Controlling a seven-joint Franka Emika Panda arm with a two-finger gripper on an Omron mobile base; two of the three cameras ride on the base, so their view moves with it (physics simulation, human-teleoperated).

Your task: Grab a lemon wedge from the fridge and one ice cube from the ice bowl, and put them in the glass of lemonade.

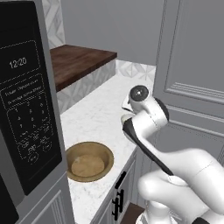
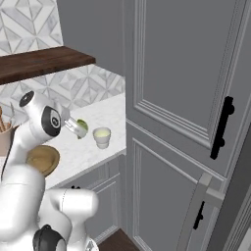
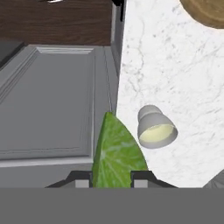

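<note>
My gripper is shut on the lemon wedge, a green-yellow slice that stands up between the two finger tips. In the right base view the gripper hangs over the marble counter, the wedge just left of the glass of lemonade. Seen from the hand, the pale glass stands to the right of the wedge and apart from it. The wooden ice bowl sits on the counter nearer the base; I cannot make out cubes in it. A dark fridge door edge shows at the far right.
A black microwave walls in the left side. A dark wooden shelf runs above the counter's back. A tall grey panelled cabinet with a black handle borders the counter on the right. A brown holder stands at the far left.
</note>
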